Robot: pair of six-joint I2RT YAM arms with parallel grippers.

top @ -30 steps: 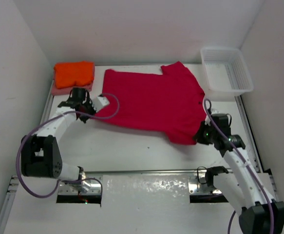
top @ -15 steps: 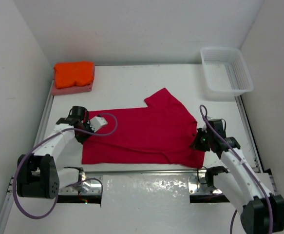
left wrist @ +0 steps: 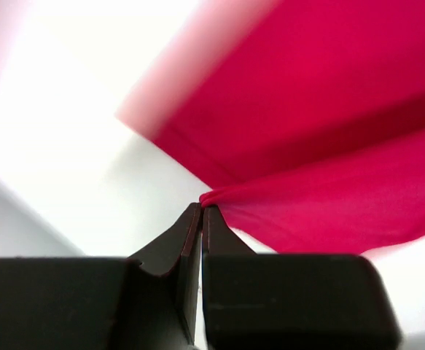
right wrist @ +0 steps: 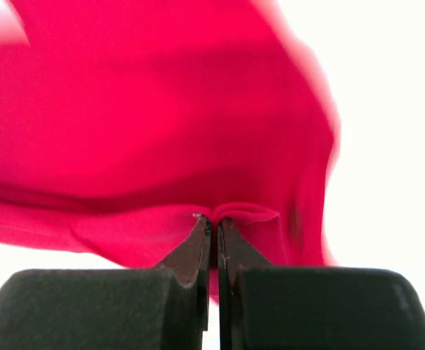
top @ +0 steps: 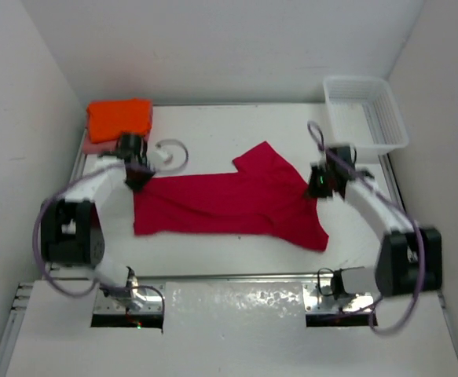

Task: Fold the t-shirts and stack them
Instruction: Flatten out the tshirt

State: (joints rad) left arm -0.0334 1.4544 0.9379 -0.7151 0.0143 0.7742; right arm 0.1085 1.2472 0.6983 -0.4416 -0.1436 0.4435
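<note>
The red shirt (top: 229,208) lies across the middle of the counter (top: 213,129), stretched from 9 to 3 o'clock in a wrinkled band. One sleeve sticks out toward 12 o'clock, and a loose corner trails toward 5 o'clock.

At 10 o'clock from it, in the far left corner, the folded orange shirt (top: 119,118) sits on the pink shirt (top: 95,146), of which only a thin edge shows at the near side. This stack is close to the red shirt's left end, apart from the cloth. A loop of purple cable (top: 171,154) hangs over bare counter between the stack and the shirt's far edge.

At 2 o'clock, in the far right corner, stands the white basket (top: 386,118), apart from the shirt, its ribbed walls and pale floor in plain view.

The left jaws, pressed together, pinch a small fold of the red shirt at its far left corner, at about 10 o'clock on the cloth. In the left wrist view the cloth fans away from their tips above the white counter. The right jaws, also pressed together, pinch a puckered fold at the shirt's right edge, at about 2 o'clock. In the right wrist view red cloth fills most of the picture beyond the tips.
</note>
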